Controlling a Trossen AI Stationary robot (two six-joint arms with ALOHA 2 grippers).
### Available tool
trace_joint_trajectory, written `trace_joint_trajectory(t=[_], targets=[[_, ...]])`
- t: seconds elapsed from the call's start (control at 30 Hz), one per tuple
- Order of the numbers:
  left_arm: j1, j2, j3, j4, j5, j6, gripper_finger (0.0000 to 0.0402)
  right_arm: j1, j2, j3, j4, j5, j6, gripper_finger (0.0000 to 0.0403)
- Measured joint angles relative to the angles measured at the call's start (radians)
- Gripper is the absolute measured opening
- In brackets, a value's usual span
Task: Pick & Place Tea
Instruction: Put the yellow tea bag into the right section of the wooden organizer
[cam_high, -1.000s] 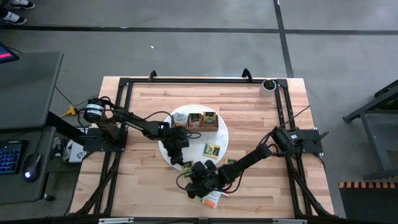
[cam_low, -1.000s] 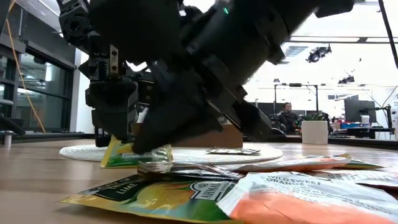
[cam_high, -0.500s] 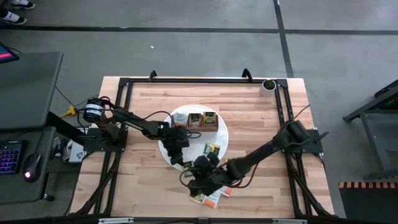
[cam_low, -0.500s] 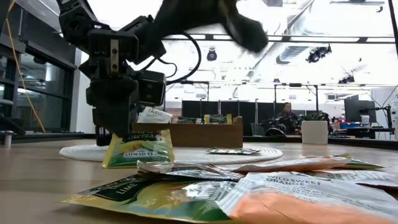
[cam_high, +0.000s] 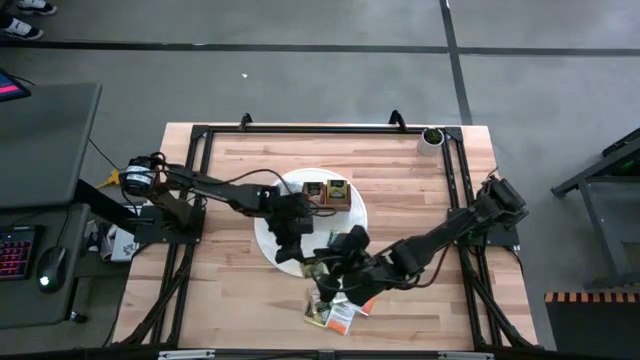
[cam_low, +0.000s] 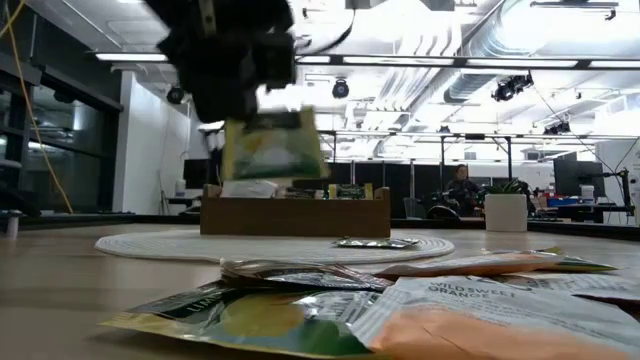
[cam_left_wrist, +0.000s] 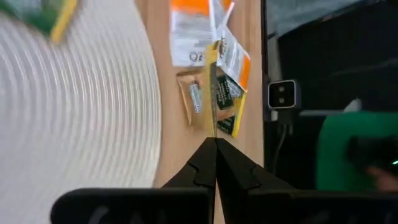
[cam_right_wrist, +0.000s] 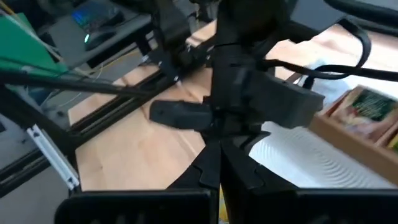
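An open-plan lab: exposed ceiling ducts (cam_low: 560, 40), rows of monitors (cam_low: 420, 178), a person seated at a desk (cam_low: 462, 190).

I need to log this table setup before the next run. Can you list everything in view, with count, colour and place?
Tea packets: several, green, orange, white, brown; loose pile at the table's front edge.
Green packet: one, lifted above the mat, in the left pincer.
Packet on mat: one, greenish, lying flat.
Wooden box: one, brown, on the mat, packets inside.
Round mat: one, white, table centre.
White cup: one, far right corner, holding greenery.
Person: one, seated far behind.
Left pincer: shut on the green packet.
Right pincer: shut, above the mat's front edge.
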Motion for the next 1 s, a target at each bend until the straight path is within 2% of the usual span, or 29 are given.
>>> trace_joint_trajectory(t=[0.2,0.33,0.57,0.7,0.87,1.0], targets=[[0.000,0.000,0.242,-0.381,-0.199,0.281,0.0000,0.017,-0.048,0.000,-0.049,0.117,0.000,0.0000],[0.004,0.000,0.334,-0.464,-0.276,0.385,0.0000,0.020,-0.078,0.000,-0.126,0.149,0.006,0.0000],[0.058,0.000,0.449,-0.602,-0.335,0.475,0.0000,0.005,-0.126,0.000,-0.341,0.199,0.155,0.0000],[0.085,0.000,0.510,-0.665,-0.365,0.529,0.0000,-0.046,-0.144,0.000,-0.361,0.105,0.135,0.0001],[0.091,0.000,0.579,-0.731,-0.431,0.598,0.0000,-0.148,-0.144,0.000,-0.370,-0.126,0.012,0.0012],[0.091,0.000,0.605,-0.767,-0.478,0.614,0.0000,-0.223,-0.148,0.000,-0.358,-0.246,-0.114,0.0037]])
